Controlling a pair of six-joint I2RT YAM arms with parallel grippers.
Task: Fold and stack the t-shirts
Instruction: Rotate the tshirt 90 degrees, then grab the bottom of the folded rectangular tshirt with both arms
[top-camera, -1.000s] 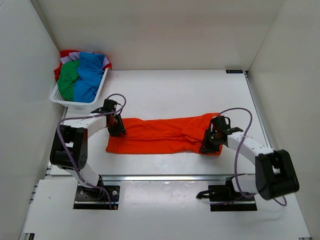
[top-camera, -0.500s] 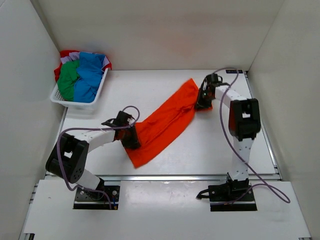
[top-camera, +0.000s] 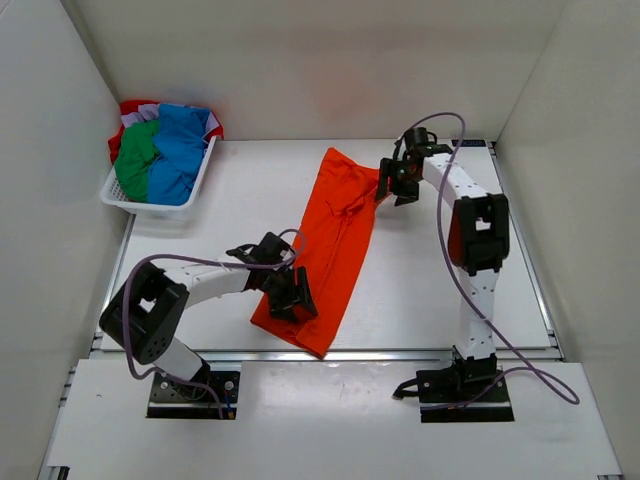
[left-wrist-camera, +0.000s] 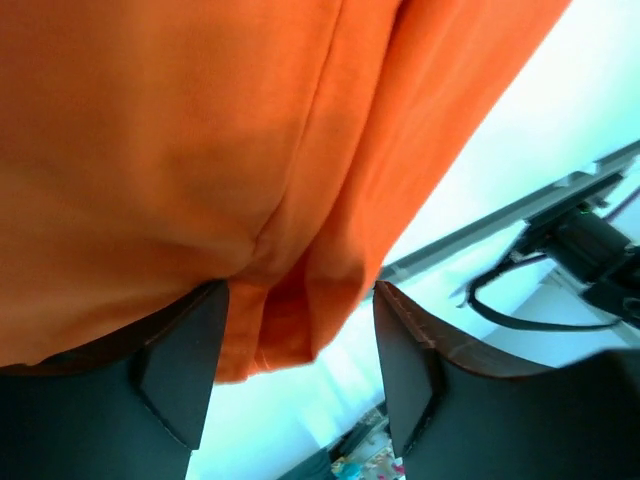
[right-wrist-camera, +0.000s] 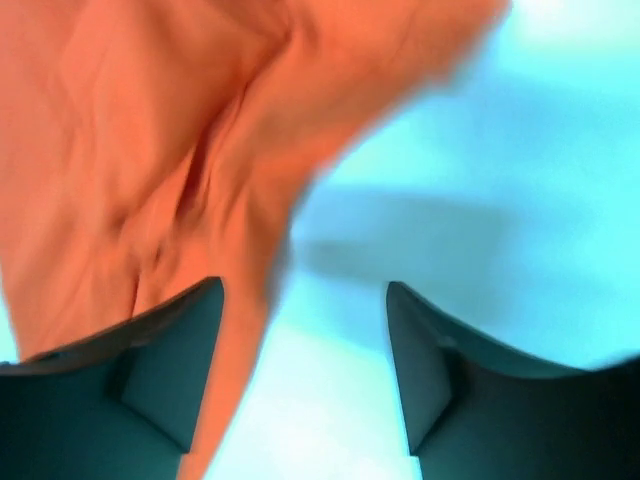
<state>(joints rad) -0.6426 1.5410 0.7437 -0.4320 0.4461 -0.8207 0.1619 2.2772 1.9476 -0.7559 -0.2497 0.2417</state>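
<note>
The orange t-shirt lies as a long folded strip, running from the far middle of the table to the near edge. My left gripper stands open at the strip's near end. In the left wrist view the orange cloth hangs loose beside the left finger, and the gripper has nothing pinched. At the strip's far right edge my right gripper is open over bare table. In its wrist view the orange cloth lies by the left finger, with the gripper off it.
A white basket stands at the far left and holds blue, green and red t-shirts. White walls close in the table on the left, back and right. The arm bases sit at the near edge.
The orange t-shirt has swung from lying across the table to lying lengthwise. The right gripper carried its end to the far side, the left moved right, and both jaws have opened off the cloth.
</note>
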